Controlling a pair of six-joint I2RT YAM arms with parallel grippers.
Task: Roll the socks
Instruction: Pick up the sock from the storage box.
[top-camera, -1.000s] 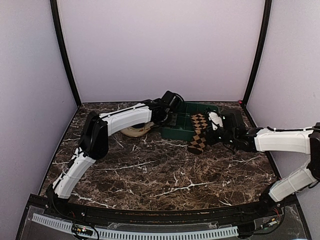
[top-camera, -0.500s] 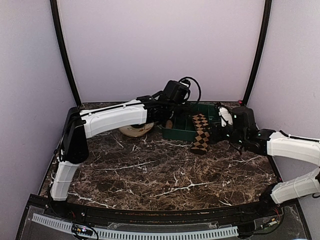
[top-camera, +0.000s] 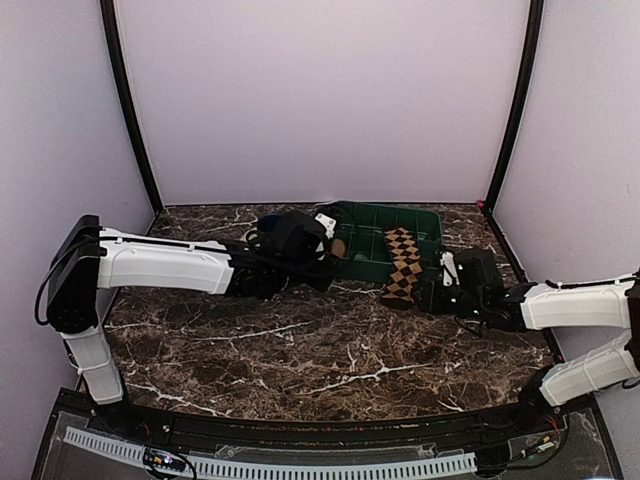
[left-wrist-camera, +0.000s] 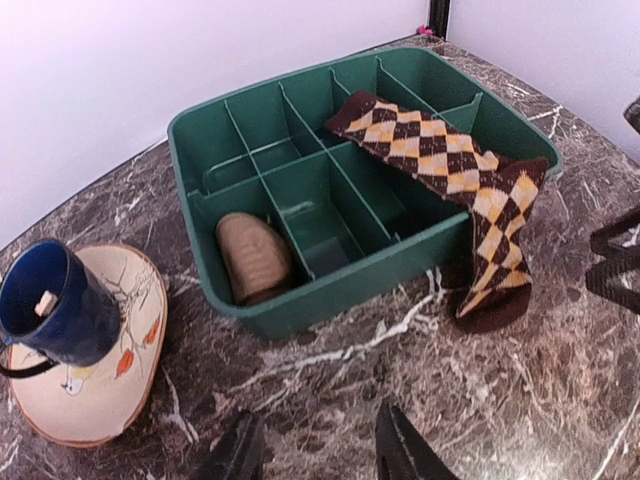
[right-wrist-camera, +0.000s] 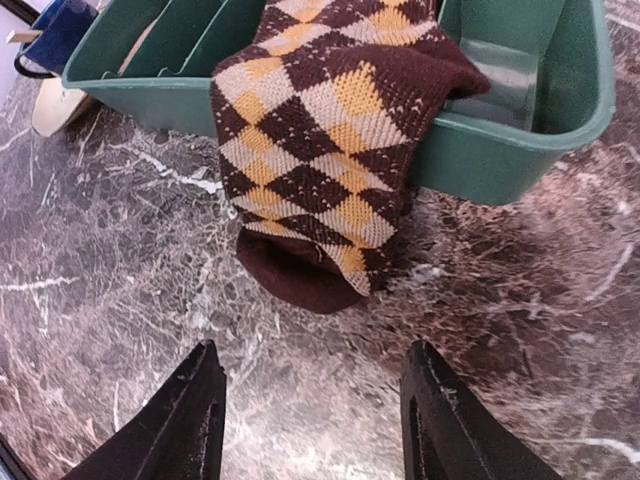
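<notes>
The dark brown argyle sock (top-camera: 402, 262) (left-wrist-camera: 450, 165) (right-wrist-camera: 320, 140) lies flat across the green bin's right compartments and drapes over its front wall, with the toe on the marble. The tan sock (left-wrist-camera: 253, 255) (top-camera: 340, 247) sits as a small roll in a front left compartment. My right gripper (right-wrist-camera: 312, 350) (top-camera: 430, 292) is open and empty just short of the sock's toe, touching nothing. My left gripper (left-wrist-camera: 318, 415) (top-camera: 322, 268) hovers open and empty over the marble in front of the bin's left corner.
The green divided bin (left-wrist-camera: 300, 310) (top-camera: 400, 208) (right-wrist-camera: 500, 160) stands at the back of the table. Left of it a blue mug (left-wrist-camera: 55, 310) (right-wrist-camera: 60, 30) stands on a round painted wooden plate (left-wrist-camera: 100, 370). Pale walls close in the back and sides.
My right gripper has opened, let go of the argyle sock and backed away toward the near right. My left arm has swung up and left, pulling back from the bin.
</notes>
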